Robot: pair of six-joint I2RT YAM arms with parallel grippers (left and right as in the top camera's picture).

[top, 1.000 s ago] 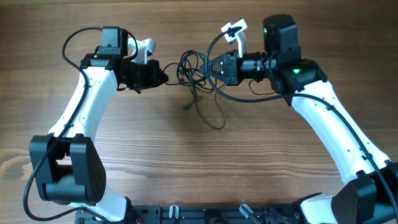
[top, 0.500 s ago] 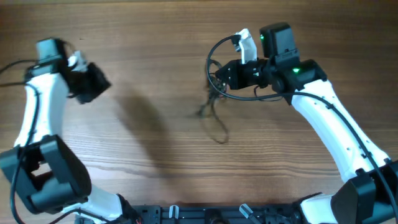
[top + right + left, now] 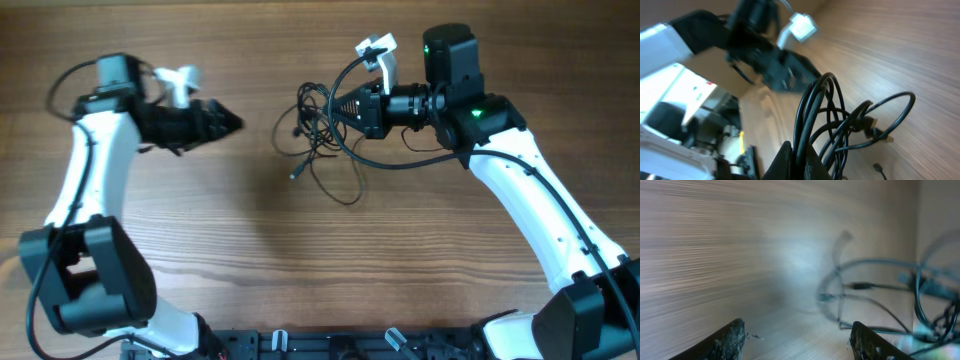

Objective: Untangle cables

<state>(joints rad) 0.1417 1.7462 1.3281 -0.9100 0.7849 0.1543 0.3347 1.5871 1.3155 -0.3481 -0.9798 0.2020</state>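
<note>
Cables [image 3: 318, 150]: loose black tangle hanging above the wooden table [image 3: 200, 240], between the two arms. One bunch of loops is pinched tight in the right gripper [image 3: 796, 159], whose fingertips show at the bottom of the right wrist view. Left gripper [image 3: 797, 330] well apart from the tangle, fingers spread with nothing between them; its wrist view is badly blurred, so plug ends there are indistinct.

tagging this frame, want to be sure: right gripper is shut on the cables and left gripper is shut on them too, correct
Only the left part is wrong. The left gripper is open and holds nothing; the left wrist view shows its fingers apart, with the cables hanging off to the right above the table. The right gripper is shut on the cables.
</note>
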